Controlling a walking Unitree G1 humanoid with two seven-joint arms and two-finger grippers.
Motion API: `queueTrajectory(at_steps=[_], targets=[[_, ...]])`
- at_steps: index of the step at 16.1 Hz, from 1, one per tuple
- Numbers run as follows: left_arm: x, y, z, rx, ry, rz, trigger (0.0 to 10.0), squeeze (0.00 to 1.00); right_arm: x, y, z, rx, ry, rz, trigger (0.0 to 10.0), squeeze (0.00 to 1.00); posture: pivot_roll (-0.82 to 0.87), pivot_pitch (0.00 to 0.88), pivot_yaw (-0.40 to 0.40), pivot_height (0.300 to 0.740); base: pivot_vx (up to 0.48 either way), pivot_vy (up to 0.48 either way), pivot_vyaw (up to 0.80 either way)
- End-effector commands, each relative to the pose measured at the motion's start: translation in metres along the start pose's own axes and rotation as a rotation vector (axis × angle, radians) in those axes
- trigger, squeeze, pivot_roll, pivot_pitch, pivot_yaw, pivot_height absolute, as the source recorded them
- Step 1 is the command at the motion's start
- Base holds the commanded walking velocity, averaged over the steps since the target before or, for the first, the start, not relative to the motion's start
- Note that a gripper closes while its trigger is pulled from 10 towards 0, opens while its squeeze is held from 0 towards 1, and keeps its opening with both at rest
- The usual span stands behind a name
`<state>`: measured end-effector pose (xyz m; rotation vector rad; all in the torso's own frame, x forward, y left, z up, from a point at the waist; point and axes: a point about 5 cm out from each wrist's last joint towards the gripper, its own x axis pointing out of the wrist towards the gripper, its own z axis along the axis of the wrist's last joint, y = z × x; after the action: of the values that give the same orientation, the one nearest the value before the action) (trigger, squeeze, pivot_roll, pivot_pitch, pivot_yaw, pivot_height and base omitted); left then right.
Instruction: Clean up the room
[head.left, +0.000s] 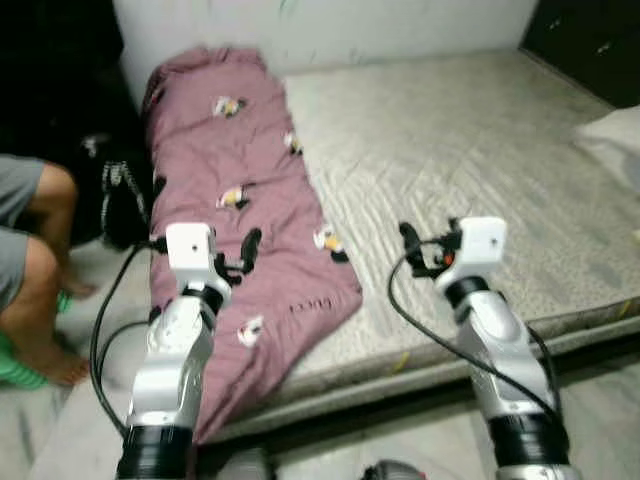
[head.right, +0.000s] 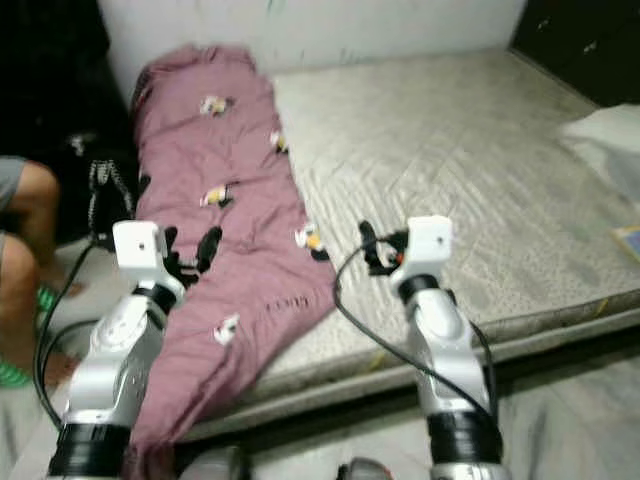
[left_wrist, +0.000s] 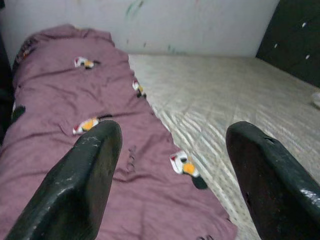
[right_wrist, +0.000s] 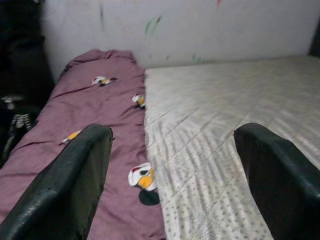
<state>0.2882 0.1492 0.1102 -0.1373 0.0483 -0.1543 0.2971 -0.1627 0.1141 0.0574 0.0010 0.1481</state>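
I'm looking down over a low bed with a pale grey quilted mattress (head.left: 470, 150) that takes up most of what's ahead of me, pushed against a white wall (head.left: 330, 25) with a dark cabinet (head.left: 590, 40) off at the far right corner. Along the left side of the mattress lies a long mauve-pink blanket printed with small penguin figures (head.left: 235, 160) — it runs from the wall end toward me and its near end spills over the front edge of the bed toward the floor. On my far left a person sits just beside the bed; I can see a bent knee and bare leg (head.left: 45, 270), with a foot on the floor. Near that leg there's a black bundle with a striped cord (head.left: 120, 195) against the bed's side, too dark to make out further. At the right edge a white pillow corner (head.left: 610, 135) rests on the mattress. My left gripper (head.left: 240, 255) is raised over the near part of the blanket, jaws spread wide with nothing between them — the wrist camera looks straight along the fabric. My right gripper (head.left: 418, 250) hovers above the bare mattress just beside the blanket's edge, its jaws likewise parted and holding nothing.
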Motion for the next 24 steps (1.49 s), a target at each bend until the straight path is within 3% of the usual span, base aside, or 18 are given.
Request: queueTrajectory(at_steps=[1,6,7,10,20,24], targets=[[-0.001,0.009,0.003,0.033,-0.011,0.030,10.0,0.00,0.003,0.009,0.004,0.013,-0.019,0.021,10.0,0.00,-0.03,0.000,-0.001,0.740,0.000,0.000,0.00],[-0.002,0.010,0.002,0.032,-0.009,0.047,10.0,0.00,0.004,0.007,0.005,-0.006,-0.016,0.010,10.0,0.00,-0.03,0.000,-0.008,0.740,0.000,0.000,0.00],[-0.005,0.019,0.000,0.033,0.006,0.118,10.0,0.00,0.004,0.006,0.005,-0.005,-0.013,0.005,10.0,0.00,-0.03,0.000,-0.007,0.740,0.000,0.000,0.00],[-0.014,0.031,-0.003,0.025,0.015,0.152,10.0,0.00,-0.001,0.006,0.003,-0.001,-0.006,-0.005,10.0,0.00,-0.03,0.000,-0.004,0.740,0.000,0.000,0.00],[-0.013,0.031,-0.003,0.006,0.029,0.164,10.0,0.00,-0.001,0.008,0.004,-0.007,-0.006,-0.004,10.0,0.00,-0.04,0.000,0.000,0.732,0.000,0.000,0.00],[-0.013,0.029,0.000,0.079,-0.002,0.137,10.0,0.00,0.000,0.008,0.004,-0.010,-0.002,0.003,10.0,0.00,-0.04,0.000,-0.007,0.689,0.000,0.000,0.00]])
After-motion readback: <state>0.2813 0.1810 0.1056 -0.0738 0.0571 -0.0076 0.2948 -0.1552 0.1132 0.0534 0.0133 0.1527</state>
